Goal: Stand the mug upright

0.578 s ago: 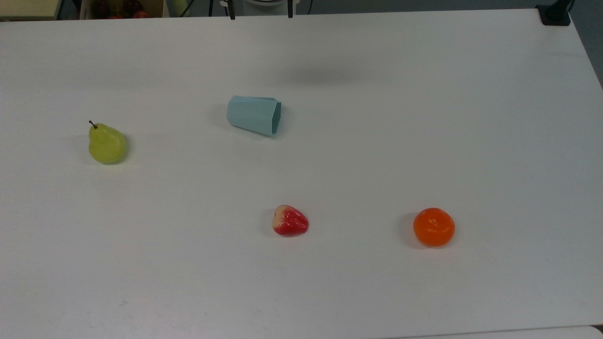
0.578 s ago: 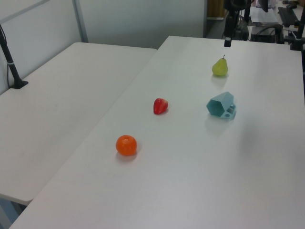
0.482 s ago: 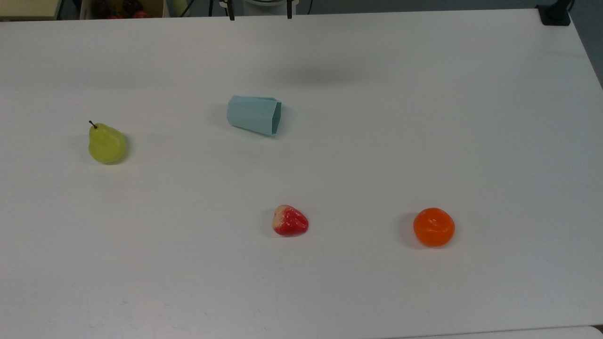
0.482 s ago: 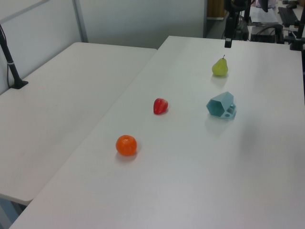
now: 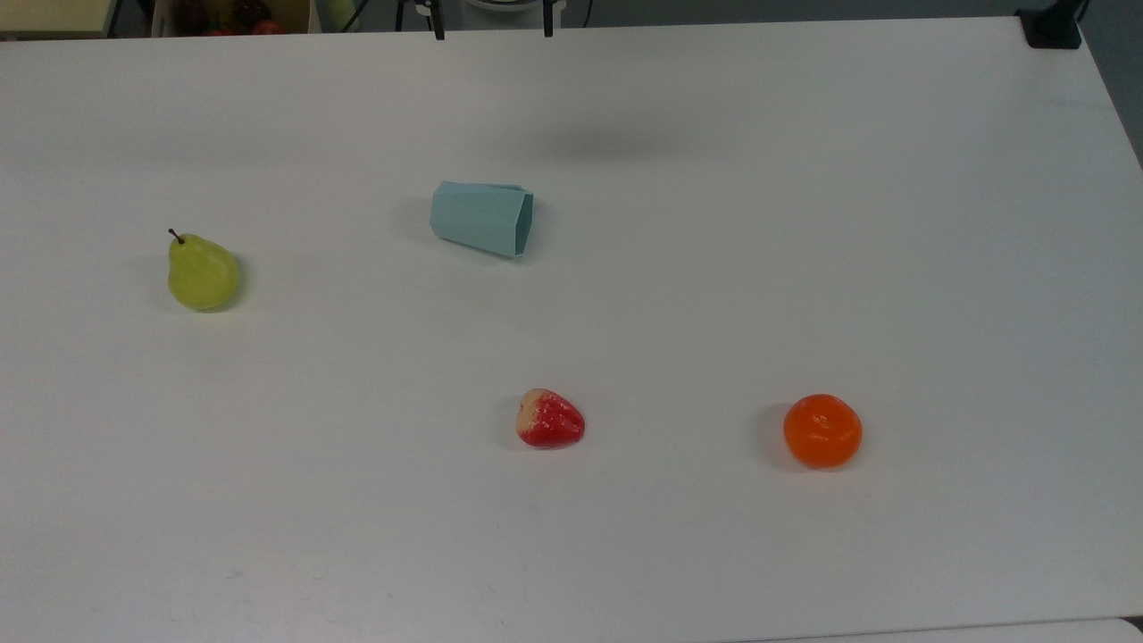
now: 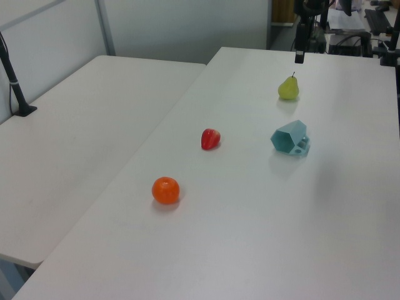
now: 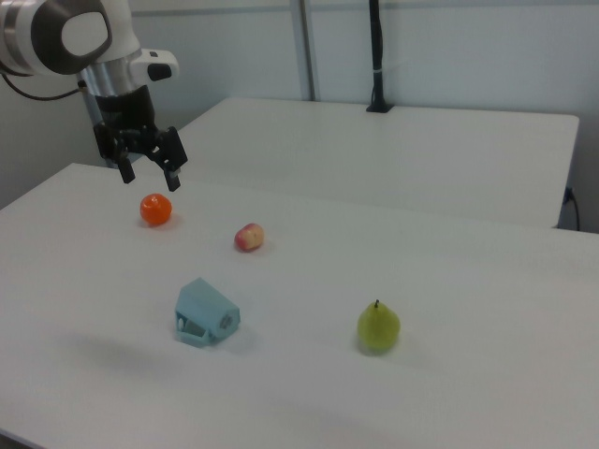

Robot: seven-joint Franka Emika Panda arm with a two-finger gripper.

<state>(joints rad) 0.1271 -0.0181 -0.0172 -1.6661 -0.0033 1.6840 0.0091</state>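
Nothing on the tabletop had shifted since the earlier frames: the pale blue-teal faceted mug (image 5: 482, 218) lay in the same spot on its side, not yet upright, its hexagonal rim facing the top view's right and its narrower base the top view's left. It rested on the white matte table (image 5: 804, 223), near the middle of the far half in the top view. A yellow-green pear with a dark stem (image 5: 202, 272) stood well apart toward the top view's left; a red strawberry with a pale end (image 5: 549, 419) and a round orange mandarin (image 5: 822, 430) lay nearer the front edge, apart from each other. In the right view the black two-finger gripper (image 7: 147, 170) hung from the white arm above the table, its jaws spread and holding nothing, well clear of the mug (image 7: 206, 314). A soft shadow sat on the surface beyond the mug in the top view. A second white table (image 6: 81, 119) adjoined the first in the left view, with a black clamped pole (image 6: 15, 81) at its edge and pale partition walls behind.
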